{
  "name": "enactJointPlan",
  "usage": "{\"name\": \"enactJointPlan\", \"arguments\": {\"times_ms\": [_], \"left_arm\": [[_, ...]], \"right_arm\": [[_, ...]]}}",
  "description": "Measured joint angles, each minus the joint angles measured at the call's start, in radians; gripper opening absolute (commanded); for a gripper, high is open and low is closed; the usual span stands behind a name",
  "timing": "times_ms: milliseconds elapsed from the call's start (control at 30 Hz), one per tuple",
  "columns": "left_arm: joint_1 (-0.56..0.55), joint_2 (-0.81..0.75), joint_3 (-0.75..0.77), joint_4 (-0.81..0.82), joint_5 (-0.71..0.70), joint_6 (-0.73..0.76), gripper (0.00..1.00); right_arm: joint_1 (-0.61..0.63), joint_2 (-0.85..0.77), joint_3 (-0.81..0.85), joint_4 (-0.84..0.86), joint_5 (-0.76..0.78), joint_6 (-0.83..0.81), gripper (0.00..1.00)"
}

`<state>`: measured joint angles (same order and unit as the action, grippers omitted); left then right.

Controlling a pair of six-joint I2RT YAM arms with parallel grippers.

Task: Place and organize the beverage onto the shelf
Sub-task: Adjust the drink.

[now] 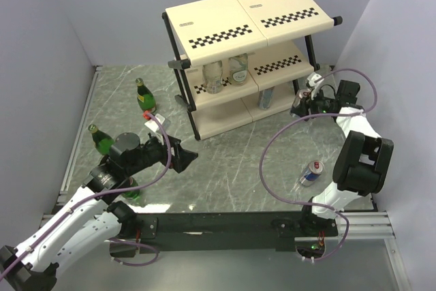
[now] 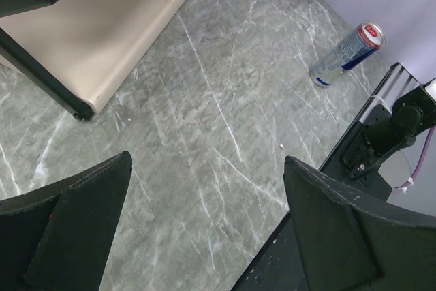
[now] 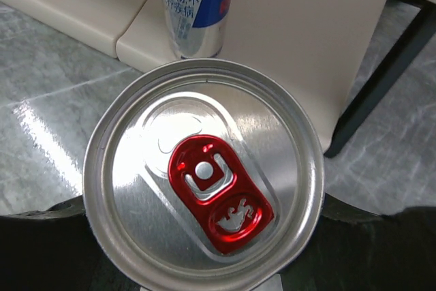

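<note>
The shelf (image 1: 225, 25) stands at the back middle. Two clear bottles (image 1: 213, 76) are on its middle tier, and a silver-and-blue can (image 1: 267, 97) stands on the bottom tier. My right gripper (image 1: 306, 100) is shut on another can (image 3: 204, 175), held upright just right of the shelf's bottom panel (image 3: 286, 39), close to the shelved can (image 3: 196, 8). A third can (image 1: 310, 174) is on the table at the right. Green bottles (image 1: 144, 95) (image 1: 102, 141) stand at the left; another green bottle (image 1: 133, 192) is half hidden under my left arm. My left gripper (image 2: 204, 236) hangs open over bare table.
The marble table (image 2: 218, 114) lies between the shelf's front leg (image 2: 41, 73) and the black base rail (image 1: 225, 223). Purple cables loop from both arms. Grey walls close in on the left, back and right.
</note>
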<state>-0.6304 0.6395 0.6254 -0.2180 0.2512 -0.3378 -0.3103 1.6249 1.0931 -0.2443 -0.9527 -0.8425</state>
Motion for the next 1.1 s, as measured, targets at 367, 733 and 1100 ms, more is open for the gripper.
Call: {"name": "enactJointPlan", "arguments": {"times_ms": [367,733,1100], "left_arm": [[0.006,0.01,0.0,0.014,0.003,0.0,1.0],[0.019,0.02,-0.001,0.019,0.014,0.0,0.99],[0.021,0.019,-0.001,0.018,0.014,0.0,1.0]], "right_arm": [[0.06,0.094,0.021,0.119,0.053,0.114,0.03],[0.098,0.145,0.049,0.235,0.098,0.206,0.03],[0.132,0.166,0.085,0.274,0.105,0.226,0.03]]}}
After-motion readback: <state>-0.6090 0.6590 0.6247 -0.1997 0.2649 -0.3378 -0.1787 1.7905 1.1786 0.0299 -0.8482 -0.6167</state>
